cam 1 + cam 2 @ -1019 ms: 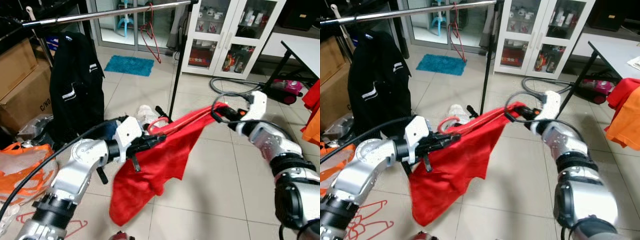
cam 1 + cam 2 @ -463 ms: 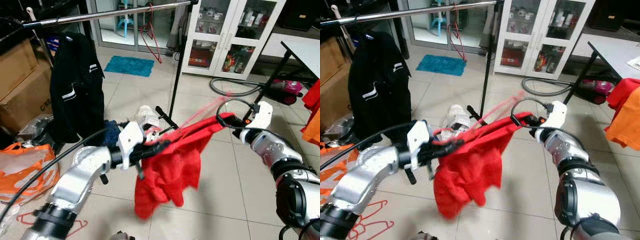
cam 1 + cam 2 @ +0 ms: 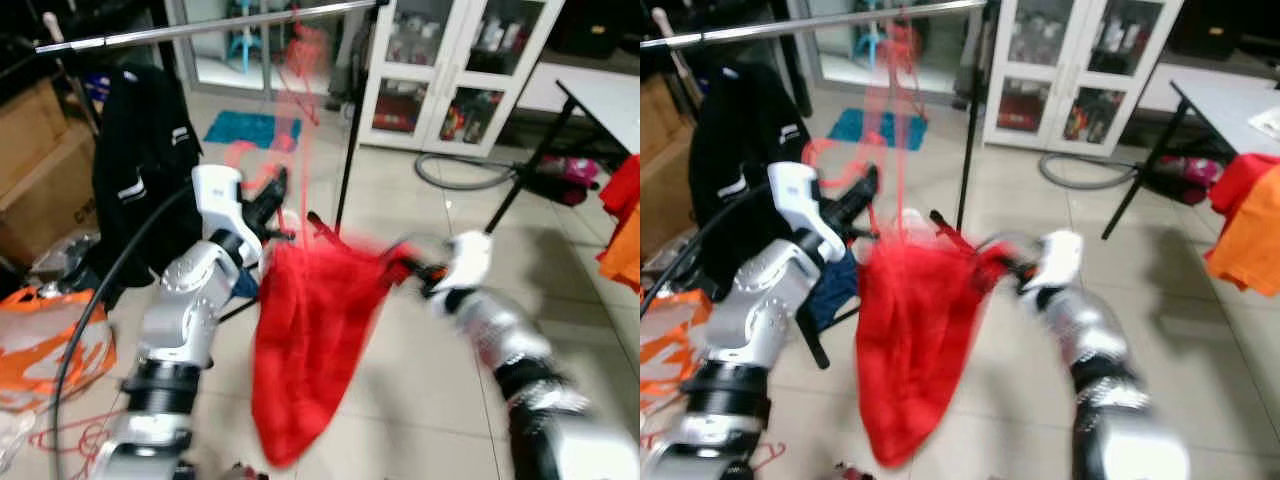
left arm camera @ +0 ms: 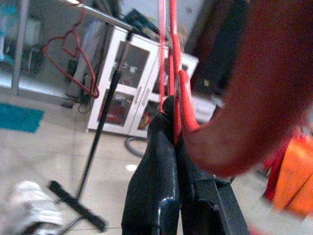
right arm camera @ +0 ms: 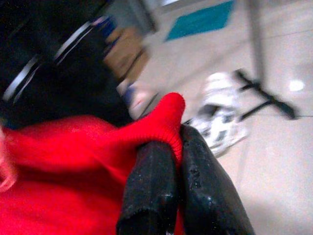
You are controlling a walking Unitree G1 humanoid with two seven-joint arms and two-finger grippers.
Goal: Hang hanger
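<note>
A red wire hanger (image 3: 262, 165) is off a red garment (image 3: 310, 335) that hangs down long over the floor. My left gripper (image 3: 272, 195) is raised in front of the black jacket (image 3: 140, 165) and is shut on the hanger's wire (image 4: 174, 117), below the silver clothes rail (image 3: 200, 28). My right gripper (image 3: 418, 275) is lower, to the garment's right, shut on a corner of the red cloth (image 5: 161, 117). The picture is blurred with motion. Another red hanger (image 4: 73, 54) hangs on the rail.
A white glass-door cabinet (image 3: 450, 80) stands behind the rail's black post (image 3: 350, 130). Cardboard boxes (image 3: 40, 160) and an orange bag (image 3: 40, 340) lie at the left. A teal mat (image 3: 250, 128) is beyond. A table (image 3: 610, 100) and orange clothes (image 3: 622, 230) are at the right.
My left arm has swung the hanger up and to the left, nearer the rail. The garment now hangs straight down. The right gripper has come left and lower with the cloth corner.
</note>
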